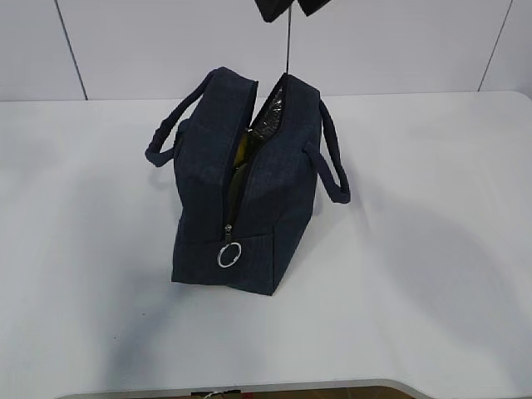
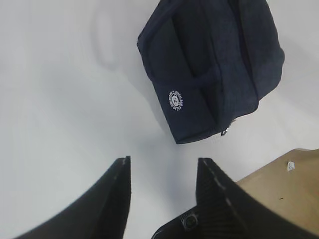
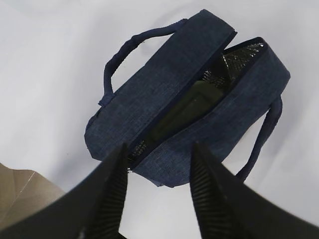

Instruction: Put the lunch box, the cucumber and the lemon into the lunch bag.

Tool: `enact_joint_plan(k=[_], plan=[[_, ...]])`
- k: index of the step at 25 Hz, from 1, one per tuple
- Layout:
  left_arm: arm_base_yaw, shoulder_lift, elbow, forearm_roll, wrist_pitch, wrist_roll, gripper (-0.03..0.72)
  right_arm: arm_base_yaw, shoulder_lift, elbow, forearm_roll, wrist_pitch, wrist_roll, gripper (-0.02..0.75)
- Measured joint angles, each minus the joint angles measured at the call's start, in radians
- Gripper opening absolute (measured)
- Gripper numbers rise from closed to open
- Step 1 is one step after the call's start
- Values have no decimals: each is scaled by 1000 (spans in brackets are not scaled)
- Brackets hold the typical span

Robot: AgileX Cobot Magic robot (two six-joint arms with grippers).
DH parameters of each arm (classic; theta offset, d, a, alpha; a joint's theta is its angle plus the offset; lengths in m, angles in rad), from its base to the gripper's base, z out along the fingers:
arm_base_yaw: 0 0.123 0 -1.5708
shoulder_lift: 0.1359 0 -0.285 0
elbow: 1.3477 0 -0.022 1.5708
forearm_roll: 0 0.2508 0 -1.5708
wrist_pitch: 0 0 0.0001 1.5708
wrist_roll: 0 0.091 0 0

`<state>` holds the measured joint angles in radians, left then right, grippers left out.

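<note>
The dark navy lunch bag stands upright mid-table with its top zipper open and the silver foil lining showing. In the right wrist view a dull green shape lies inside the lunch bag; I cannot tell whether it is the lunch box or the cucumber. An olive-yellow patch shows in the slit. The lemon cannot be made out. My right gripper hangs open and empty above the bag's zipper end. My left gripper is open and empty over bare table, short of the bag.
The metal ring pull hangs at the bag's near end. Two padded handles stick out sideways. A black arm part is at the top edge. The table edge and brown floor lie beside the left gripper.
</note>
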<state>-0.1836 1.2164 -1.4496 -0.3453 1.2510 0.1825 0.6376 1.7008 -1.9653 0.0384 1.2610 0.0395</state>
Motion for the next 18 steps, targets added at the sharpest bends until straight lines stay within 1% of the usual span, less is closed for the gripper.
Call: enact_joint_plan(k=[14,18], plan=[[0,-116,0,2,4,-2,307,0,-45,0,7,1,0,347],[0,-162,41,2,4,-4,306,0,-72,8,10,1,0,347]])
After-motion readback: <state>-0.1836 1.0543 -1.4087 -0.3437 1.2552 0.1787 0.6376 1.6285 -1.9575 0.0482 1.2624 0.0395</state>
